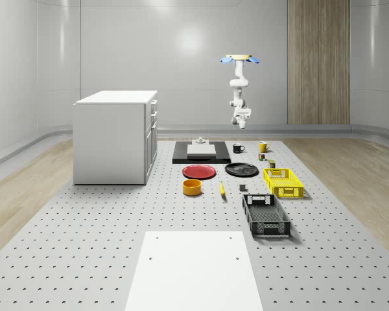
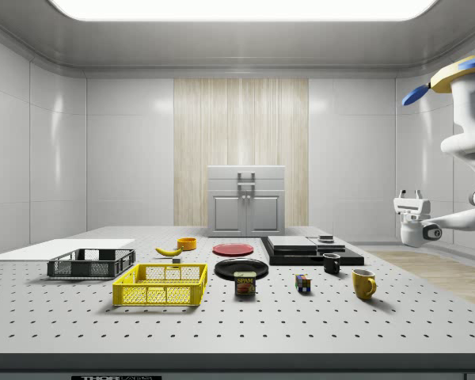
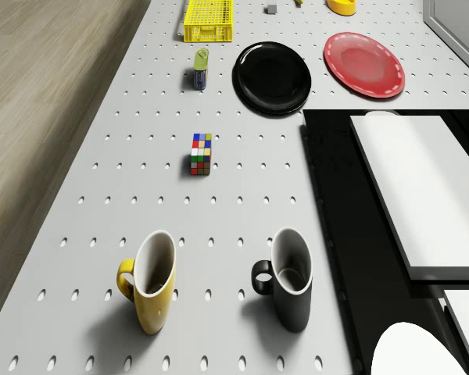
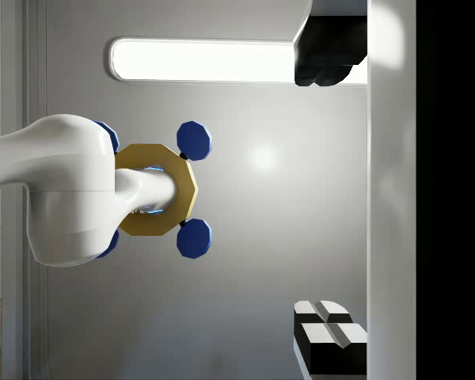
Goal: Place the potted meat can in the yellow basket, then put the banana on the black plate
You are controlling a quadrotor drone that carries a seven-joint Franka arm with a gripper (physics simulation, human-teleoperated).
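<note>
The potted meat can (image 1: 271, 164) (image 2: 245, 283) (image 3: 201, 69) stands on the table between the black plate (image 1: 241, 170) (image 2: 241, 268) (image 3: 271, 78) and the yellow basket (image 1: 283, 183) (image 2: 160, 294) (image 3: 208, 22). The banana (image 1: 222, 189) (image 2: 169, 251) lies near the orange bowl. My drone (image 1: 240, 59) hovers high over the table's far end, above the two mugs. The gripper (image 1: 241, 118) (image 2: 411, 195) (image 4: 330, 198) hangs well above the table, turned upward toward the drone. It is open and holds nothing.
A yellow mug (image 3: 150, 287), black mug (image 3: 289, 277) and Rubik's cube (image 3: 201, 153) sit below the drone. A black platform (image 1: 201, 155) with a white slab, a red plate (image 1: 199, 171), an orange bowl (image 1: 192, 187), a black basket (image 1: 266, 215) and a white cabinet (image 1: 115, 136) are nearby.
</note>
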